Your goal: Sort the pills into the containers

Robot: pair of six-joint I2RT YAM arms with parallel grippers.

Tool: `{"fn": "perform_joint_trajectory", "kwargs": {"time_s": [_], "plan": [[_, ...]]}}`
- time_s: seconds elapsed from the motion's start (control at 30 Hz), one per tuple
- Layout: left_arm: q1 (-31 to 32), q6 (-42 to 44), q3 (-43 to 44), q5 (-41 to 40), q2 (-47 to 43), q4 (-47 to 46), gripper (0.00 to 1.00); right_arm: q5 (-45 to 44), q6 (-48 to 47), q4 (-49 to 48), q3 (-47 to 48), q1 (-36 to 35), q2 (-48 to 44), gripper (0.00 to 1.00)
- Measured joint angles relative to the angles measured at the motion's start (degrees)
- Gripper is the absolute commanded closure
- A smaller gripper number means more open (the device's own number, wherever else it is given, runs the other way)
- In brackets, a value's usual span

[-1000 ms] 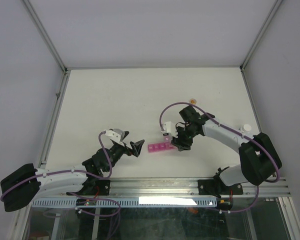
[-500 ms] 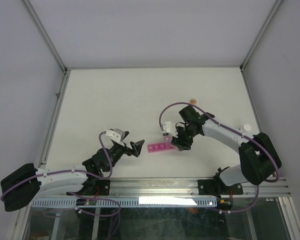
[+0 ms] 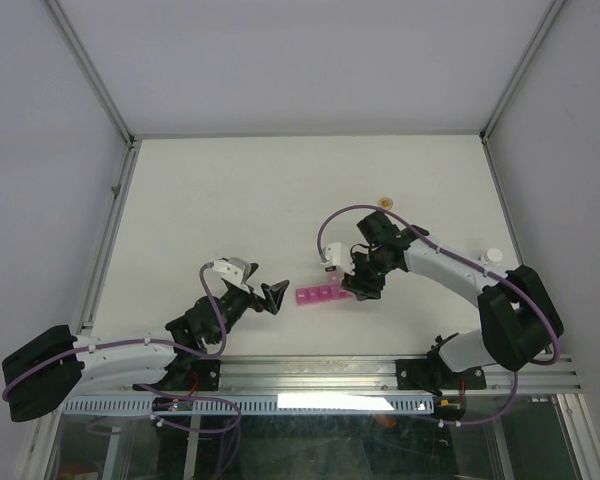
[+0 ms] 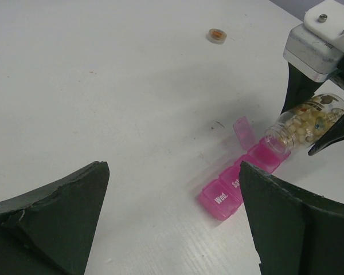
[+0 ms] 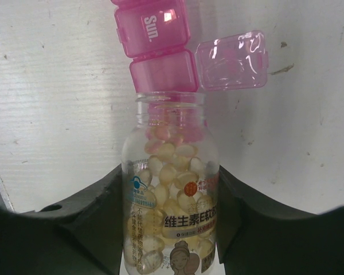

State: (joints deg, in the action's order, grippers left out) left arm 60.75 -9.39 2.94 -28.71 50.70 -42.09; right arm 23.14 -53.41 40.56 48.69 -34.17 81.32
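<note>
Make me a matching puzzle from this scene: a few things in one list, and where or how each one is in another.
Things:
1. clear plastic bottle of pale capsules
2. magenta translucent pill strip
3. small round orange disc
4. left claw

States:
A. lying alone, far from the strip
B. open, holding nothing
C. tipped over, gripped by the right claw, mouth at an open compartment
D. lying flat, one end lid flipped open

Pairs: 1-C, 2-D, 3-A, 4-B

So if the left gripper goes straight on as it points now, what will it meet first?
Probably nothing near; it points almost level above the table, past the pink pill strip, though depth is unclear.
</note>
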Motion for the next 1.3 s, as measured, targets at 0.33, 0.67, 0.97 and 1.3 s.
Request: {"fn": "perform_joint_trajectory", "kwargs": {"time_s": [0.33, 0.67, 0.97, 1.3], "plan": [[0.0, 0.0, 0.0, 0.0, 0.7, -0.4, 0.01, -1.2, 0.6, -0.1, 0.1, -0.7, -0.9, 0.99], [0.0, 0.0, 0.0, 0.0, 0.7, -0.4, 0.01, -2.1, 1.0, -0.2, 0.2, -1.2, -1.1, 1.0], [0.0, 0.0, 0.0, 0.0, 1.3, -0.4, 0.01, -2.9, 1.7, -0.8, -0.1, -2.6, -1.8, 1.0], [-0.1, 0.0, 0.2, 0.0, 1.7, -0.4, 0.01, -3.9, 2.4, -1.1, -0.2, -3.5, -1.9, 1.0]]}}
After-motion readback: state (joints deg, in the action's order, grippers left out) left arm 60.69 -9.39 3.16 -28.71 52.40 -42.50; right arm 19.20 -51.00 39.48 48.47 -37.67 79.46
